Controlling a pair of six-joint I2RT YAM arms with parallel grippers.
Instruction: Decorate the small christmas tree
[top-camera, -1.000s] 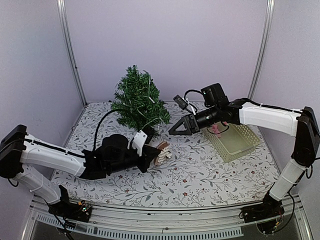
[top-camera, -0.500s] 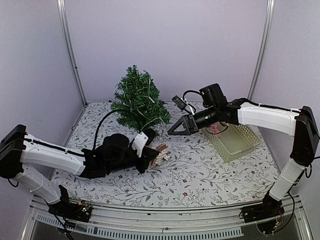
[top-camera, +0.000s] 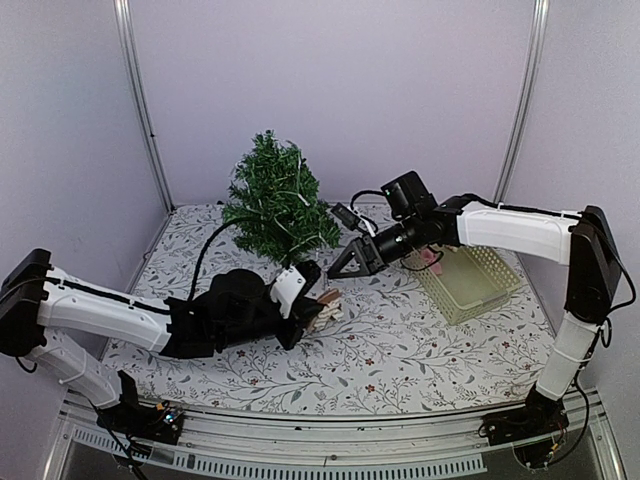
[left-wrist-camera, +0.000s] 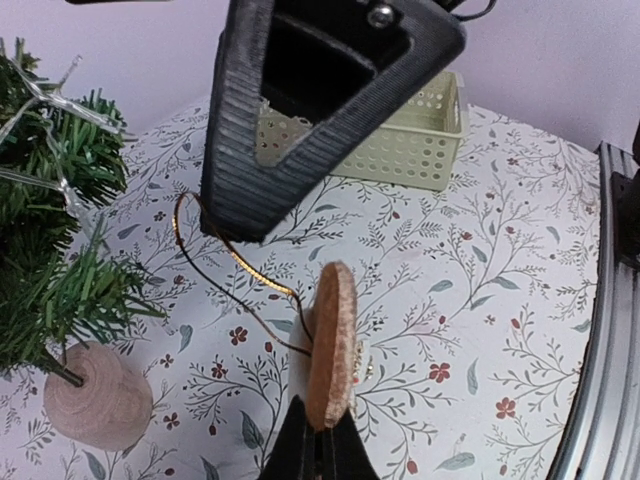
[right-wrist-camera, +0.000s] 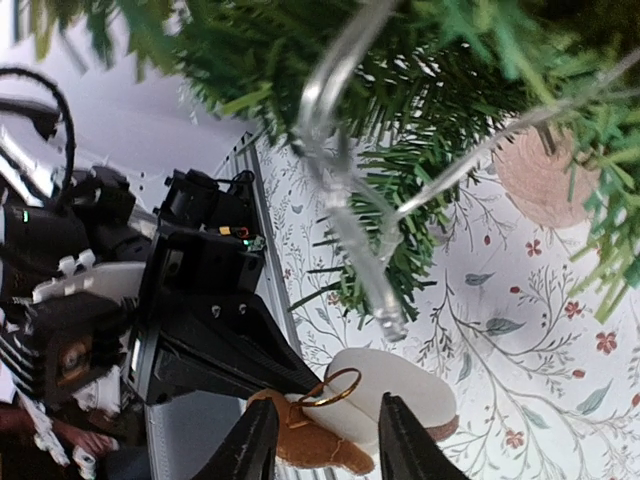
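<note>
Right gripper moved leftward, small christmas tree bristly dark green, upright

Tree: the small christmas tree fills the top of the view, its dark green needles hanging down.
Light strand: a clear strand runs down through the branches and ends just above the ornament.
Base: the pale pinkish round base stands on the surface at the upper right.
Surface: white with a leaf-and-flower print.
Ornament: a flat white and brown ornament sits low in the centre, with a gold loop at its edge.
Right claw: the right claw has two black fingertips at the bottom edge, spread apart, with the ornament in the gap between them.
Left claw: the left claw is a black wedge coming in from the left, its tip at the ornament's brown edge.
</note>
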